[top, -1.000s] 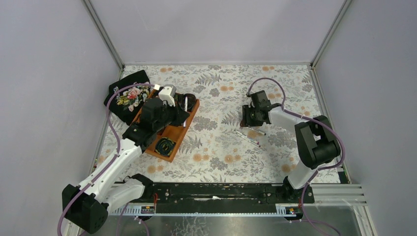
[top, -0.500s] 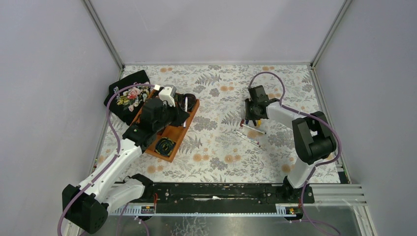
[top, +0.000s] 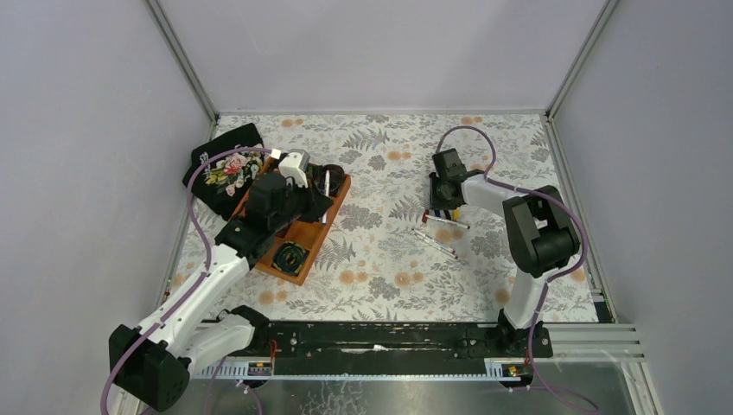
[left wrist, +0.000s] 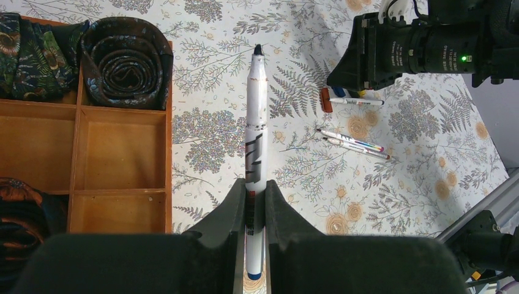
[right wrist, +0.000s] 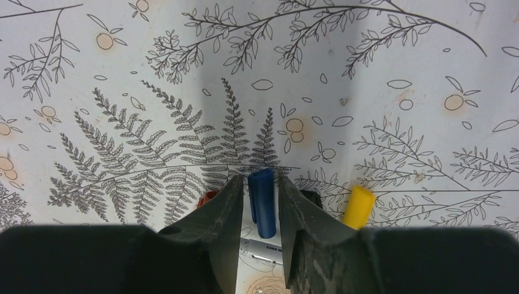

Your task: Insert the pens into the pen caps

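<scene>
**Right end effector (right wrist: 261,181) withdrawn toward the upper frame of the top view, uncovering the caps; left arm unchanged.**

Its narrow jaws straddle the blue cap (right wrist: 263,208), lower centre of the right wrist view. Slivers of gap show on either side, so a firm grip cannot be told. The yellow cap (right wrist: 358,206) lies just right on the bench (right wrist: 379,92). The left end effector (left wrist: 255,184) clamps a pen (left wrist: 256,116) by its rear, tip forward, presumably presented for capping.

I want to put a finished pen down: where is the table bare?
Bare: the middle, between the wooden tray and the loose pens, and the far strip by the back wall. Crowded: caps and pens around the right gripper.
</scene>
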Action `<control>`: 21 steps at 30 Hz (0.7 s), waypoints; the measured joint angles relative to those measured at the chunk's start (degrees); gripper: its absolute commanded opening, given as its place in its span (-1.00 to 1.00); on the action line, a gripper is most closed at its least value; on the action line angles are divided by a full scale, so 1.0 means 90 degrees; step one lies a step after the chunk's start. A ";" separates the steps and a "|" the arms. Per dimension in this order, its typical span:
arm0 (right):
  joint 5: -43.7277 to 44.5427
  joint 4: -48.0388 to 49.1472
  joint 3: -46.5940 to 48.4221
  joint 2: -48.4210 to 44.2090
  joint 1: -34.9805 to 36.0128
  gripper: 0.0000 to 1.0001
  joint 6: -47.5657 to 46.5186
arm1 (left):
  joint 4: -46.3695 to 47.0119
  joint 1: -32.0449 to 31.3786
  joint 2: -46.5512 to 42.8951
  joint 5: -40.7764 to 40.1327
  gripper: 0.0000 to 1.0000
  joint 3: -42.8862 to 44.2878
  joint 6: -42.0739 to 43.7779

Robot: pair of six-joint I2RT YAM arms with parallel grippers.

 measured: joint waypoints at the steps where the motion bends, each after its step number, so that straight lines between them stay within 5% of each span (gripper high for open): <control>1: 0.0000 -0.0002 0.0027 0.0022 0.0000 -0.44 0.0000 | 0.0000 0.0000 0.0000 0.0000 -1.00 0.0000 0.0000; 8: 0.0053 0.0046 0.0090 0.0075 0.0000 -0.99 0.0022 | 0.0000 0.0000 0.0000 -0.0002 -1.00 0.0000 0.0012; 21: -0.0053 -0.0605 0.0005 -0.1290 0.0000 -1.00 0.0148 | 0.0002 0.0000 -0.0085 -0.0036 -1.00 -0.0002 0.0010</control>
